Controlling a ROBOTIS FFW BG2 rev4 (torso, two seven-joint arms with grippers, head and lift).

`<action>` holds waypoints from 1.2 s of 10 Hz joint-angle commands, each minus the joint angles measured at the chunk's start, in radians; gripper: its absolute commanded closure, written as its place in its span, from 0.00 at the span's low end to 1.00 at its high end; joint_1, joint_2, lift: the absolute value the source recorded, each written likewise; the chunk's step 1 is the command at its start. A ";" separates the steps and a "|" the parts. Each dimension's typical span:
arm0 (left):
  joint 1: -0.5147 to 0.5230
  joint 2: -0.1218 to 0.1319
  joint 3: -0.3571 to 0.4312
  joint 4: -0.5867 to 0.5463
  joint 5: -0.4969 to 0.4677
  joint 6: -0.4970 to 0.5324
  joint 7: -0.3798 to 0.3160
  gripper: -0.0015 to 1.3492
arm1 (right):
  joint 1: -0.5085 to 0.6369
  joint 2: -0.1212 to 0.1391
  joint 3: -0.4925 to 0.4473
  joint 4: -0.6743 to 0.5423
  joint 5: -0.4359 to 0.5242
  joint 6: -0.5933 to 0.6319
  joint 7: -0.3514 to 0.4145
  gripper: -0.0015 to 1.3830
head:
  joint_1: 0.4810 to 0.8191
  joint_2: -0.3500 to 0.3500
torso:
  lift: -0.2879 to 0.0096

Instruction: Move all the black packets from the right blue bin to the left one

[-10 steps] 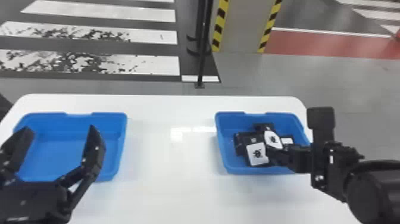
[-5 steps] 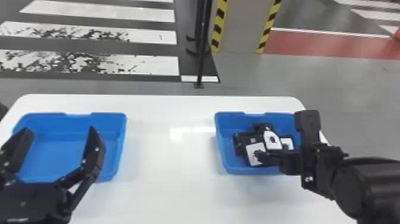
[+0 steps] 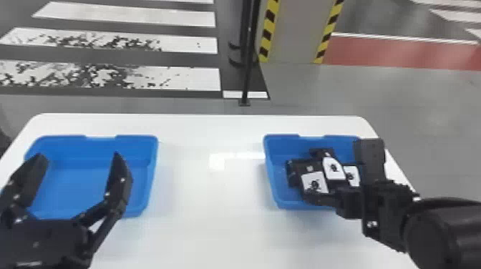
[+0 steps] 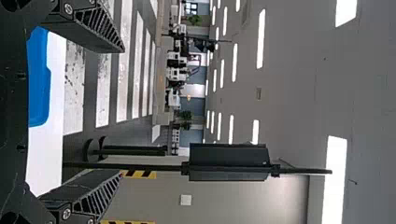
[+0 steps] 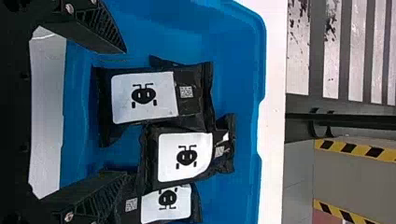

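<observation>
Packets (image 5: pixel 184 161) w/ white labels need to go L: L gripper (image 3: pixel 79 156) hangs at L bin (image 3: pixel 152 171), fingers apart, prob. idle b/c the pick's on the other side, while R bin (image 3: pixel 271 179) holds them bunched under R gripper (image 5: pixel 125 112), fingers also apart, prob. to fit round one.

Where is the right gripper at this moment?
In the head view, the right gripper is on the right side, at the right blue bin, with its open jaws by the black packets.
</observation>
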 commanded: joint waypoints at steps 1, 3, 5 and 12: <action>0.000 -0.001 0.000 0.000 0.000 0.000 -0.001 0.09 | -0.010 0.000 0.000 0.033 -0.027 -0.002 0.000 0.07 | 0.63 0.33 | 0.50; 0.003 -0.001 0.000 0.003 0.000 -0.010 -0.001 0.09 | -0.025 0.003 0.000 0.073 -0.049 -0.034 -0.001 0.08 | 0.63 0.35 | 0.50; 0.003 -0.003 0.002 0.003 0.000 -0.018 -0.001 0.09 | -0.054 0.005 0.000 0.114 -0.056 -0.064 -0.003 0.08 | 0.63 0.35 | 0.50; 0.003 -0.006 0.006 0.010 0.000 -0.032 -0.002 0.09 | -0.067 0.012 0.000 0.151 -0.066 -0.073 -0.036 0.08 | 0.63 0.35 | 0.50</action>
